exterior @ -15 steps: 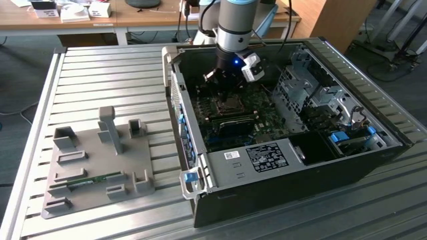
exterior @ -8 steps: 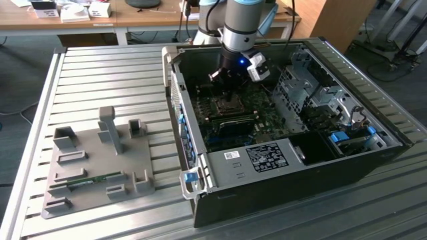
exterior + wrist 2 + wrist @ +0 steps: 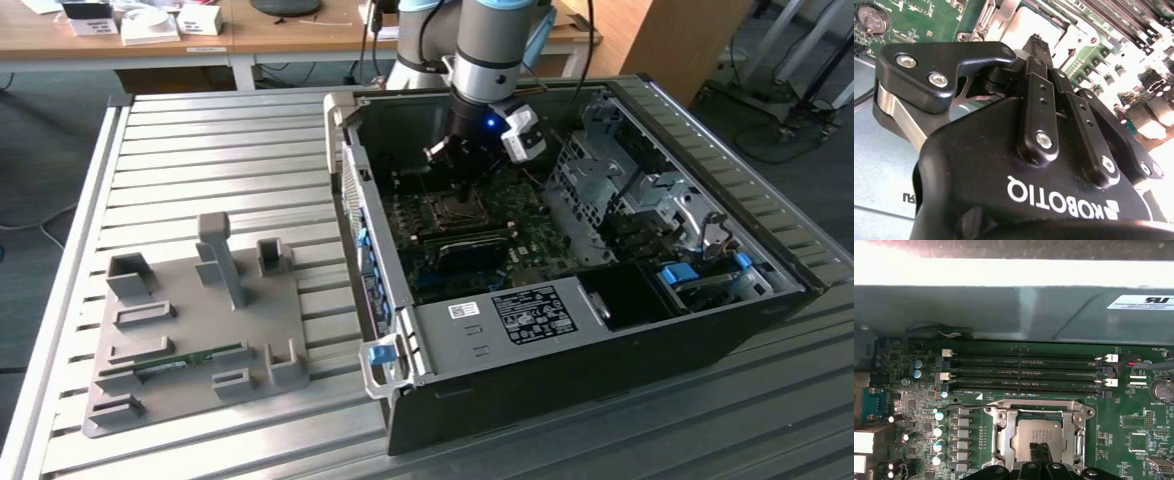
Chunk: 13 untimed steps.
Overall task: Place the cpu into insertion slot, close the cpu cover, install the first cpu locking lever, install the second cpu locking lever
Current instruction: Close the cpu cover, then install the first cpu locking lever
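gripper: fingers together, holding nothing, tips right over the chip's face.
chip: lies flat in the socket, pale face up.
cover: seems lowered, framing the chip.
memory slots: just beyond the socket, untouched.
step, by my judgement: settling chip and cover.
care: press straight down, lightly, clear of the frame's edges.

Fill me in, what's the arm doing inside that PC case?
The arm's gripper, shut, is down inside the open computer case, right at the insertion slot. The cpu sits in the slot, and the cpu cover lies flat around it. Whether the gripper touches the cpu is hard to tell.
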Each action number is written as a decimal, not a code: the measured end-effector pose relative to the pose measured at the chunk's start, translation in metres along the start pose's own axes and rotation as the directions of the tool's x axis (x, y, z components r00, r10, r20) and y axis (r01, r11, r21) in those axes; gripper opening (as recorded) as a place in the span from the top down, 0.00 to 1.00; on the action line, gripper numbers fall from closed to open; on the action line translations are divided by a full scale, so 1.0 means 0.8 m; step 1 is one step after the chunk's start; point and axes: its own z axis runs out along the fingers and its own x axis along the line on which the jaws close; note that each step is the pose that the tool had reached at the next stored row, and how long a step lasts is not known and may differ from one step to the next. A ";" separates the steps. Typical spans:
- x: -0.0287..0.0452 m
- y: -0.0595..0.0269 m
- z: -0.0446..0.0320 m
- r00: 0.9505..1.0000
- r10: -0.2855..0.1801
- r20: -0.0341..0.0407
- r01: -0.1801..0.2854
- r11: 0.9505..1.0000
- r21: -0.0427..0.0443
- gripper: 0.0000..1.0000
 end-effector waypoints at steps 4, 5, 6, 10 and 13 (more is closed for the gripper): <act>-0.0028 0.000 -0.0003 1.000 0.000 0.000 0.000 1.000 0.000 0.89; -0.0028 0.000 -0.0005 1.000 0.000 0.000 0.000 1.000 0.000 0.89; -0.0028 0.000 -0.0007 1.000 0.000 0.000 0.000 1.000 0.000 0.89; -0.0028 0.000 -0.0024 1.000 0.000 0.000 0.000 1.000 0.000 0.89; -0.0029 0.000 -0.0040 1.000 0.000 0.000 0.000 1.000 0.000 0.89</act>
